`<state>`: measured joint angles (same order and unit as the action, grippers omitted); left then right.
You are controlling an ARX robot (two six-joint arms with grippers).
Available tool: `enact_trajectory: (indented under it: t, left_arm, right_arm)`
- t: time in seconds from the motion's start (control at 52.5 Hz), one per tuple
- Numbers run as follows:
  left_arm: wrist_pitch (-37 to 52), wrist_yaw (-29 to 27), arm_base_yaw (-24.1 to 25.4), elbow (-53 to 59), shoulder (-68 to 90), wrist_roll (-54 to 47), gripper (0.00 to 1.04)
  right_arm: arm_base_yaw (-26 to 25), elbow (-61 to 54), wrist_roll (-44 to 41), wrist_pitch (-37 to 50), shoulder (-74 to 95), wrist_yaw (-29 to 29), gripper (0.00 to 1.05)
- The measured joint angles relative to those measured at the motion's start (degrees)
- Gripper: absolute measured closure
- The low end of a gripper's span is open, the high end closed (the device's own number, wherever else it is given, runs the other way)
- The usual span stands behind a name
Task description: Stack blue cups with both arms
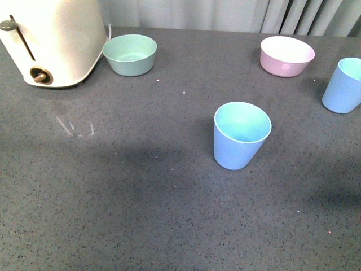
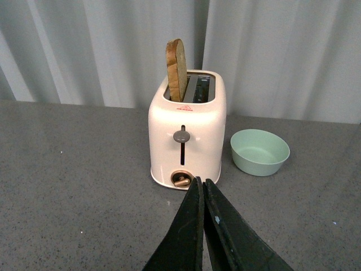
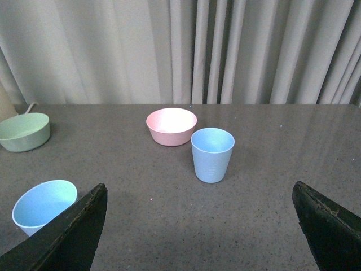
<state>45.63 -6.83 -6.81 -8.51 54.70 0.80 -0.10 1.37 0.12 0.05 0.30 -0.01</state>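
Approach step, nothing grasped. Near cup (image 1: 241, 135) upright mid-surface (image 1: 141, 197); far cup (image 1: 343, 86) at the right edge, beside pink bowl (image 1: 286, 55). Left tool (image 2: 203, 186) clenched, empty; right tool (image 3: 200, 226) released. Next: reach for far cup.

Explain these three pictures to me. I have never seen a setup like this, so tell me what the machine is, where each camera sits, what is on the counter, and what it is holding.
This is a two-armed robot meant to stack blue cups. The front view comes from a camera on its body, looking across the grey counter; neither arm shows there. It shows a toaster, a mint-green bowl, a pink bowl, one blue cup near the middle and a second blue cup at the right edge. The other two views come from cameras on the wrists. The left tool is shut and empty, facing the toaster, which has a slice of bread in it. The right tool is open and empty, facing the second cup.
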Motion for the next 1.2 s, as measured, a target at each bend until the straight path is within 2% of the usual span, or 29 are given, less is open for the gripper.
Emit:
enact_trajectory:
  t: [0.19,0.267,0.381,0.457,0.629,1.2]
  left_arm:
    - [-3.4,2.0,1.7,2.7,-6.3,-0.1,1.03]
    - [-5.3,6.1,4.8,3.7,-9.0,-0.2,1.03]
    - [-7.5,6.3,6.6,4.9,-12.5,-0.2,1.03]
    - [-5.6,6.8,6.6,7.0,-13.4,-0.2,1.03]
    - [-12.8,6.8,6.6,7.6,-21.1,-0.2,1.03]
    - [-28.9,6.8,6.6,7.6,-38.0,-0.2,1.03]
  right_arm:
    - [0.0,0.0,0.0,0.0,0.0,0.0,0.09]
    - [0.0,0.0,0.0,0.0,0.0,0.0,0.09]
    - [0.0,0.0,0.0,0.0,0.0,0.0,0.09]
    - [0.0,0.0,0.0,0.0,0.0,0.0,0.09]
    - [0.0,0.0,0.0,0.0,0.0,0.0,0.09]
    - [0.0,0.0,0.0,0.0,0.0,0.0,0.09]
